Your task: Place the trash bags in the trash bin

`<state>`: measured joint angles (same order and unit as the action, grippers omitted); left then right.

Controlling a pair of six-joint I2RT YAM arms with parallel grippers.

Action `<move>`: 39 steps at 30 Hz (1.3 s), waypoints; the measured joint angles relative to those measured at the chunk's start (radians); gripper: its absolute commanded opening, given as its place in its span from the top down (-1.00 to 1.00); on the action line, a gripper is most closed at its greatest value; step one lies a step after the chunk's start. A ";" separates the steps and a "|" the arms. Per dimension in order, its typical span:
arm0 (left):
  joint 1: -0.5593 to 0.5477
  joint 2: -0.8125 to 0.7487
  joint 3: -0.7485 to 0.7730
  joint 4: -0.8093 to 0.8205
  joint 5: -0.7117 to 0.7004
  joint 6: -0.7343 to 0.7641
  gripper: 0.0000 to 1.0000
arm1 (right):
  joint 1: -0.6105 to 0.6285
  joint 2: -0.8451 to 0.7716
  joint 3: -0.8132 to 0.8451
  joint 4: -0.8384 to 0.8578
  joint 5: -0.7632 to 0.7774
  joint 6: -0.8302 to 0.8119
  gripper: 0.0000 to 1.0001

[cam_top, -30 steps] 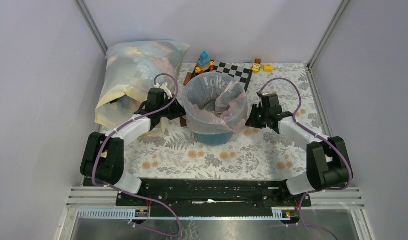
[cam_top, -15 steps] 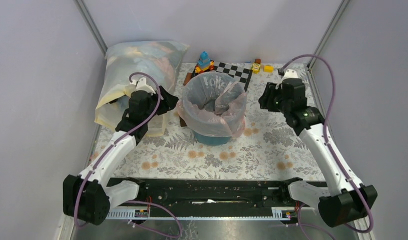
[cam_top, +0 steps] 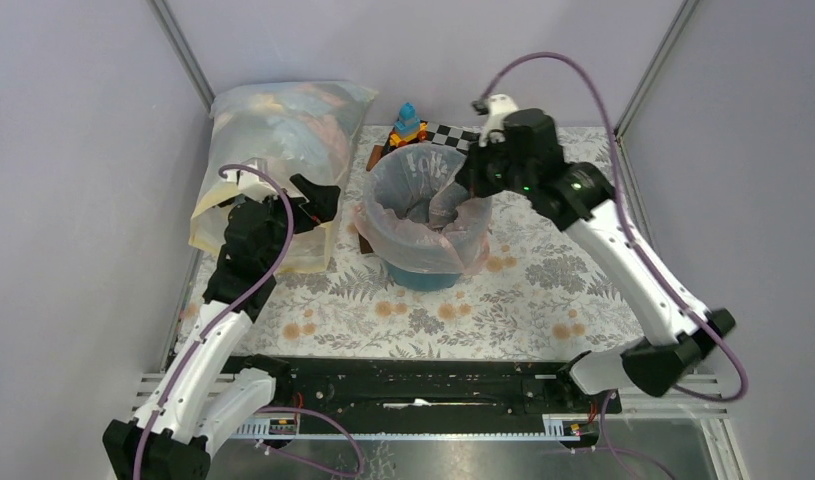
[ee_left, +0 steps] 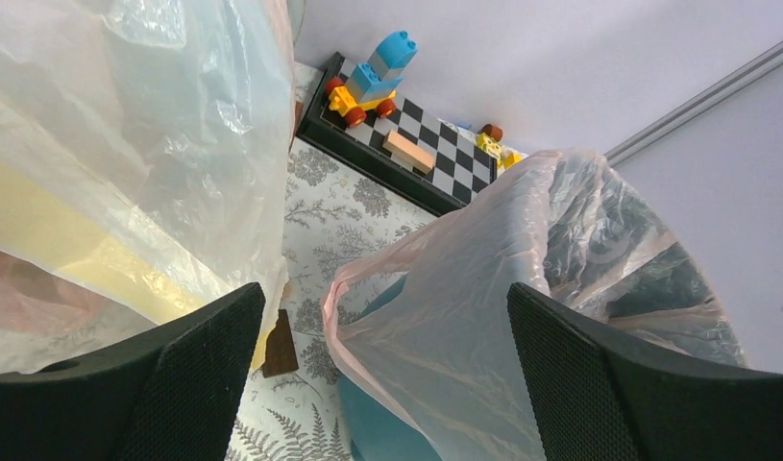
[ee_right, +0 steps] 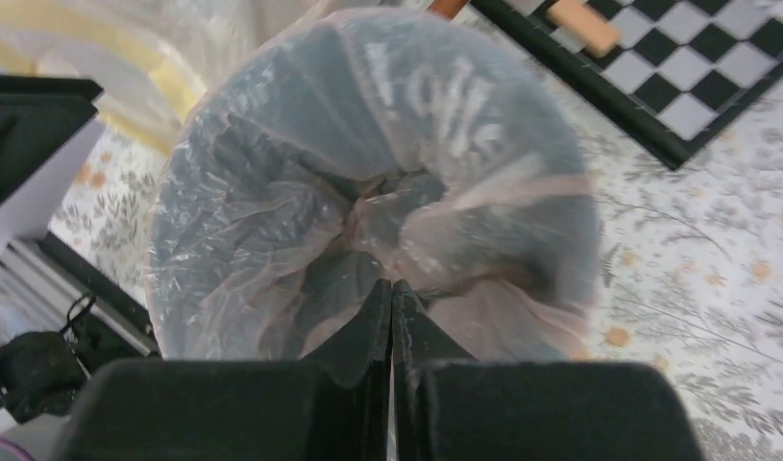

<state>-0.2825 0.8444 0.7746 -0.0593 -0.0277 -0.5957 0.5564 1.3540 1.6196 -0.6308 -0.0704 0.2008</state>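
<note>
Most of trash bin (cam_top: 429, 277) hidden, trash bag (cam_top: 411, 228) draped over

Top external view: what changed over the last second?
Left gripper quit the left side of the round teal plastic bin, drew back toward the big clear yellowish sack and opened. Right gripper rose from the bin's right side, swung over its far-right rim and points into the mouth, shut and empty. Unchanged: the pale pink film bag lining the bin and draped over its rim, the sack, the checkerboard.

Bright, even, diffuse light, faint shadows, mild sheen on the trash bag (ee_left: 445, 317), slight blur in right wrist view.
</note>
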 measured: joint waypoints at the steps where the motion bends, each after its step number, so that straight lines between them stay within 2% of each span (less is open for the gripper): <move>1: 0.000 -0.011 0.000 0.000 0.001 0.003 -0.97 | 0.029 0.040 0.024 -0.013 0.002 -0.004 1.00; 9: 0.000 -0.004 0.015 -0.022 0.097 0.004 -0.97 | 0.135 0.274 0.141 -0.116 0.059 -0.038 1.00; 19: 0.000 0.116 0.066 -0.017 0.318 -0.002 -0.97 | 0.161 0.377 0.145 -0.174 0.098 -0.074 1.00; 33: -0.008 0.240 0.121 -0.002 0.446 -0.006 -0.58 | 0.187 0.538 0.143 -0.188 0.107 -0.097 1.00; 39: -0.011 0.284 0.127 0.008 0.480 -0.006 -0.43 | 0.190 0.542 0.058 -0.153 0.112 -0.094 1.00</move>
<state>-0.2932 1.1282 0.9012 -0.0513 0.4526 -0.6014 0.7464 1.8965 1.6775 -0.7837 0.0414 0.1070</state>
